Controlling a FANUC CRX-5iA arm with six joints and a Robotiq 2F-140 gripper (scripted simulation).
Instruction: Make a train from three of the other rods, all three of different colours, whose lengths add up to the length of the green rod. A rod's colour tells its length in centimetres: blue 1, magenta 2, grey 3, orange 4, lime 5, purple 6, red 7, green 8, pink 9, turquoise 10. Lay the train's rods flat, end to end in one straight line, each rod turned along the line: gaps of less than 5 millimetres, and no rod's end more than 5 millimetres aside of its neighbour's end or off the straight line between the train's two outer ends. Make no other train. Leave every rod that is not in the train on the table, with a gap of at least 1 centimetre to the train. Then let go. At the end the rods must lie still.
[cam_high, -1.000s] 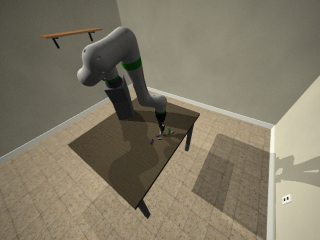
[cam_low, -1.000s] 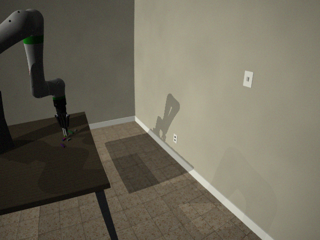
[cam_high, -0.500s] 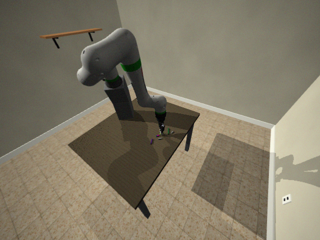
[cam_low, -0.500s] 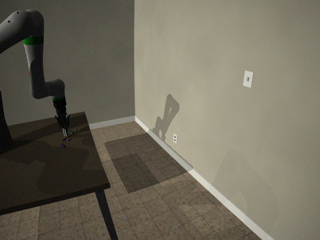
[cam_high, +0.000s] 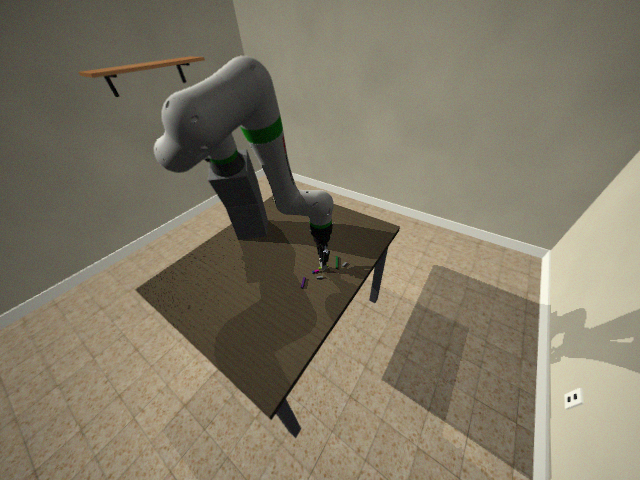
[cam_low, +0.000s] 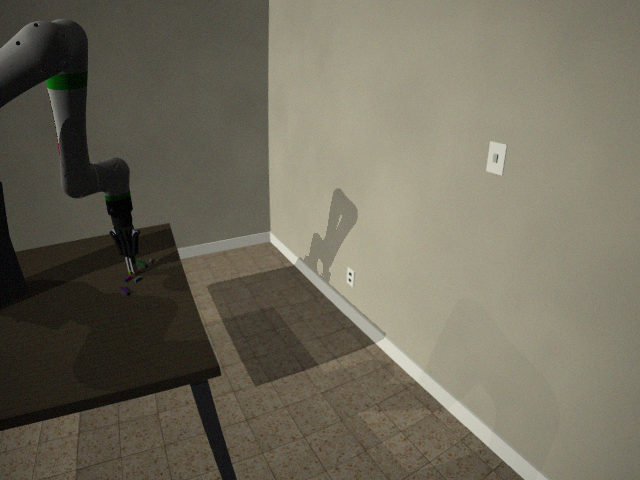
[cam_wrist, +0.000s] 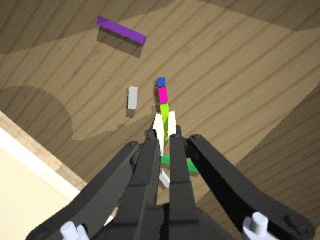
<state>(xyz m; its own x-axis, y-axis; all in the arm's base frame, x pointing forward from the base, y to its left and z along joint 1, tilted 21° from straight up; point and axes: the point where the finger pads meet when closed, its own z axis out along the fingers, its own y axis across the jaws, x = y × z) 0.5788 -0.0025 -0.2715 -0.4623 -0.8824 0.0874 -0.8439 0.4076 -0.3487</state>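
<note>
My gripper is shut on the lime rod, which points away from me in the wrist view. Its far end is right by the magenta rod. The blue rod lies at the magenta rod's far end, so the three form roughly one line. I cannot tell whether the lime rod rests on the table. The green rod lies behind the fingers, partly hidden. In the top view the gripper is low over the table near its right edge, beside the green rod.
A purple rod lies apart at the upper left of the wrist view. One grey rod lies left of the line, and another grey rod is under the fingers. The table edge is close by. The arm's pedestal stands at the back.
</note>
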